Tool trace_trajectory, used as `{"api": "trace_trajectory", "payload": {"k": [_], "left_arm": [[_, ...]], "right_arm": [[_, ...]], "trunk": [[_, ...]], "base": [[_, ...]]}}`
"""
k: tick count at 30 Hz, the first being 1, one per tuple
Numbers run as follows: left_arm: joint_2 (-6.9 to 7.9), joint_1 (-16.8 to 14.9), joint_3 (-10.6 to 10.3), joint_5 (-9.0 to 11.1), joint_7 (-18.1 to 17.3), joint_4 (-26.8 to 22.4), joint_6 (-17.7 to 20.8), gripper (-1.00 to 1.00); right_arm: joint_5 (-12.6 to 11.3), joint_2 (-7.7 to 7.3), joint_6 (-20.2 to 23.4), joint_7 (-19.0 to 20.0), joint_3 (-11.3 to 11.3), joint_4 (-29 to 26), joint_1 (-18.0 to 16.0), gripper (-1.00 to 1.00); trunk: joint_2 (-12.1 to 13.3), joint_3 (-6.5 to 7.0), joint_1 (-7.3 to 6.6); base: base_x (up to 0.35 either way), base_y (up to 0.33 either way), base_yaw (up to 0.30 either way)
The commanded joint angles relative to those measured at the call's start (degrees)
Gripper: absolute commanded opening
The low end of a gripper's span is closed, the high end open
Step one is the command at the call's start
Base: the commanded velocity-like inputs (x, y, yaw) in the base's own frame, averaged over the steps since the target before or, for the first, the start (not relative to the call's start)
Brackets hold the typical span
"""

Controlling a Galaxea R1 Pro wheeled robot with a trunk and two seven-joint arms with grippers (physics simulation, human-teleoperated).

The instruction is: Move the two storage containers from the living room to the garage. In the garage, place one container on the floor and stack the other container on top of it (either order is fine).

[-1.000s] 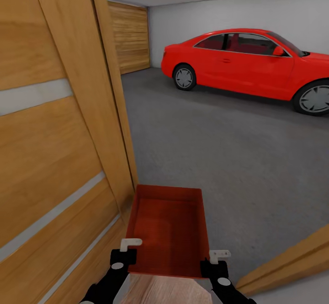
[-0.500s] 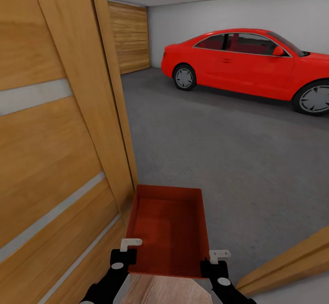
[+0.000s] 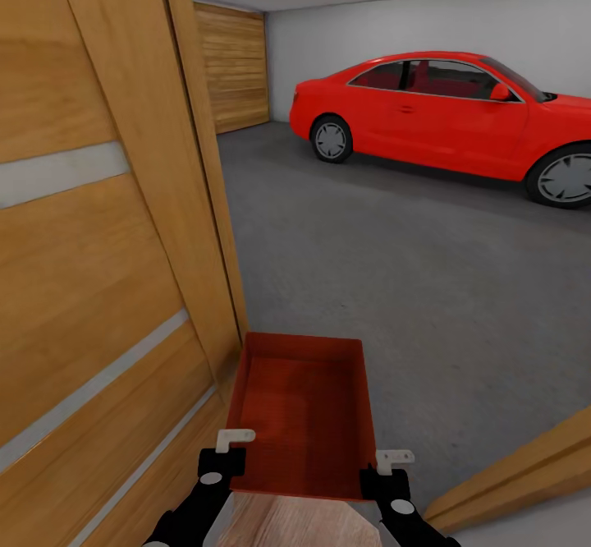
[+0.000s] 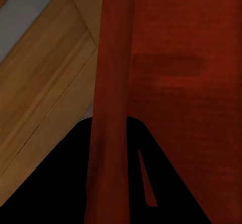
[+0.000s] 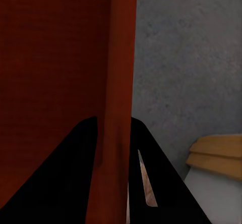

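Note:
One orange-red storage container (image 3: 302, 415) hangs low in front of me in the head view, just past the doorway and over the garage's dark grey floor (image 3: 394, 268). My left gripper (image 3: 230, 448) is shut on its left wall near the close corner. My right gripper (image 3: 386, 465) is shut on its right wall. In the left wrist view the thin red wall (image 4: 108, 108) runs between the black fingers of the left gripper (image 4: 108, 183). The right wrist view shows the other wall (image 5: 118, 108) clamped the same way in the right gripper (image 5: 113, 183). The bin is empty inside.
An open wooden door (image 3: 98, 243) stands close along my left. The wooden door frame (image 3: 517, 473) cuts in at the lower right. A red car (image 3: 443, 116) is parked at the far right by the white wall. Light wood floor (image 3: 287, 526) lies under the bin's near edge.

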Motion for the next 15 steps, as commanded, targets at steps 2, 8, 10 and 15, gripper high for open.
{"api": "trace_trajectory", "payload": {"k": [2,8,10,15], "left_arm": [[-0.02,-0.10,0.41,0.31,-0.24,0.17,0.19,-1.00],[-0.02,-0.10,0.40,0.31,-0.24,0.17,0.19,-1.00],[0.00,-0.10,0.43,0.31,-0.28,0.17,0.15,-1.00],[0.06,-0.10,0.48,0.31,-0.32,0.17,0.11,-1.00]], "right_arm": [[0.58,-0.99,-0.42,-0.90,0.69,5.34,-0.01,-1.00],[0.59,-1.03,-0.42,-0.90,0.69,5.34,-0.01,-1.00],[0.59,-1.04,-0.42,-0.90,0.69,5.34,-0.01,-1.00],[0.59,-1.04,-0.42,-0.91,0.69,5.37,-0.01,-1.00]], "trunk": [[-0.03,-0.04,0.00],[-0.03,-0.04,0.00],[-0.03,-0.04,0.00],[-0.03,-0.04,0.00]], "base": [[0.000,0.000,0.000],[0.011,0.000,0.000],[0.138,0.000,0.000],[0.270,0.000,0.000]]}}
